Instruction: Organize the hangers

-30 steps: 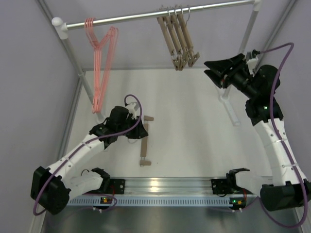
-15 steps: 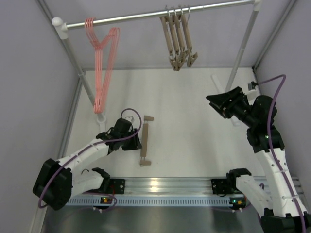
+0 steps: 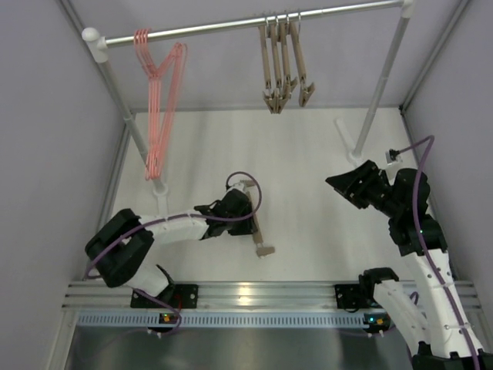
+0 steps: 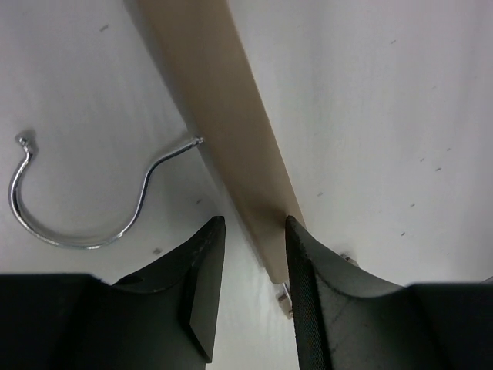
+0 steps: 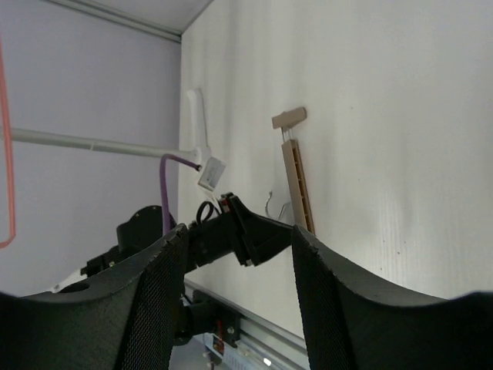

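One tan wooden bar hanger lies on the white table, its silver hook flat beside it. My left gripper is down at it. In the left wrist view the bar runs between my open jaws; it touches the right finger and stands apart from the left one. Several more wooden hangers and the pink wire hangers hang on the silver rail. My right gripper is open and empty, raised over the right of the table. Its wrist view shows the lying hanger.
White posts hold up the rail at left and right. Grey walls close in both sides. An aluminium rail with the arm bases runs along the near edge.
My left gripper has swung right onto the lying hanger, which has shifted right and turned. My right arm has come down from the rail and drawn back toward the near side.
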You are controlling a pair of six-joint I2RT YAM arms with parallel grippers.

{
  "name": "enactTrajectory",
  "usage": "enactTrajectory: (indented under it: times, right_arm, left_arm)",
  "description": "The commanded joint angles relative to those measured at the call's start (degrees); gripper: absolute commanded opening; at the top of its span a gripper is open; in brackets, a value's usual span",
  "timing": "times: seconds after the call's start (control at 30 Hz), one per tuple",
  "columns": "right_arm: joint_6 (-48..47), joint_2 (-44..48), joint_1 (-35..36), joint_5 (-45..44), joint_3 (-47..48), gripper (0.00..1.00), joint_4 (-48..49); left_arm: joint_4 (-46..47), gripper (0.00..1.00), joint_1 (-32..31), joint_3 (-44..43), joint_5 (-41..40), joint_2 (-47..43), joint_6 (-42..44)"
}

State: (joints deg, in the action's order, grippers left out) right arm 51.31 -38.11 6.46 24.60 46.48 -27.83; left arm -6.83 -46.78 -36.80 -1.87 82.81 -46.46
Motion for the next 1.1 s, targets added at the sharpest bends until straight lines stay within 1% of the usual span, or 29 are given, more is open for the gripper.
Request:
enactTrajectory:
  times: [0.0,0.03,0.17,0.27,0.33,0.4,0.43,0.47,0.5,0.53,0.57,0.63,0.7,0.73,0.77,0.83,0.87,0.9,0.93,1.07]
  right_arm:
    - [-4.11,0.93,-0.57,-1.04,-2.18,0.54,-3.10]
    - [-4.63,0.93,-0.48,-1.39,-2.96,0.54,-3.36]
    - [-9.37,-0.30,-0.48,-3.06,-4.55,0.54,-5.39]
    - [-11.57,-2.58,-0.22,-3.94,-5.61,0.55,-5.56]
    - [-12.63,-4.60,1.35,-5.78,-5.96,0.54,-4.87]
    - [-12.90,-7.06,3.46,-9.02,-5.96,0.55,-3.81]
    - [-12.81,-8.29,7.39,-10.52,-5.61,0.55,-2.41]
    - [-12.64,-11.34,9.86,-12.63,-5.17,0.55,-1.88]
    - [-12.46,-13.20,12.85,-14.73,-4.47,0.55,-1.44]
    - [-12.64,-15.48,18.27,-18.93,-2.55,0.55,-1.08]
    - [-12.90,-19.68,20.15,-21.15,-1.23,0.54,-1.52]
    - [-13.60,-22.96,23.67,-25.73,0.88,0.55,-1.52]
    - [-13.78,-26.22,24.74,-26.44,1.24,0.54,-0.03]
    - [-14.13,-26.92,26.57,-26.79,1.16,0.54,0.67]
    - [-14.39,-28.58,27.55,-27.32,1.16,0.53,1.37]
    - [-15.62,-30.79,30.61,-28.46,1.68,0.52,2.78]
    - [-16.06,-33.23,31.76,-29.25,2.03,0.51,3.05]
    - [-16.41,-34.30,32.99,-31.17,2.21,0.50,4.09]
    - [-17.11,-36.58,34.92,-32.15,2.65,0.50,4.28]
    - [-18.09,-40.89,38.45,-33.65,2.48,0.50,8.40]
  left_arm:
    - [4.19,0.41,-2.78,-7.20,-2.97,9.11,-1.97]
    - [4.72,0.40,-3.66,-9.06,-2.53,12.87,-1.97]
    - [6.21,0.40,-4.81,-15.14,-0.51,19.13,-1.97]
    - [6.22,0.39,-4.98,-16.38,-0.50,19.50,-1.80]
    - [6.22,0.40,-4.98,-15.51,-0.77,17.49,-1.09]
    - [5.52,0.40,-4.98,-14.71,-0.85,13.99,-0.57]
    - [5.08,0.40,-4.98,-14.36,-0.77,12.83,-0.30]
    - [4.46,0.41,-4.98,-13.83,-0.68,11.60,0.13]
    - [3.41,0.41,-4.98,-13.57,-0.42,8.89,0.40]
    - [2.97,0.41,-4.98,-13.22,-0.42,7.47,0.58]
    - [2.53,0.41,-4.98,-12.95,-0.42,5.89,0.93]
    - [-0.19,0.42,-4.89,-13.04,-0.94,0.97,1.45]
    - [-2.39,0.44,-4.81,-12.86,-2.34,-2.72,1.98]
    - [-4.75,0.45,-4.46,-12.78,-4.00,-6.56,2.25]
    - [-5.90,0.45,-3.85,-12.69,-4.54,-8.34,2.51]
    - [-8.36,0.46,-0.86,-11.90,-3.85,-11.77,2.77]
    - [-8.90,0.46,0.37,-11.46,-3.15,-14.92,3.12]
    - [-9.51,0.46,2.99,-10.93,-2.44,-16.35,3.39]
    - [-10.74,0.46,4.23,-10.84,-1.05,-19.06,4.00]
    - [-14.69,0.46,9.95,-11.80,1.60,-24.60,6.37]
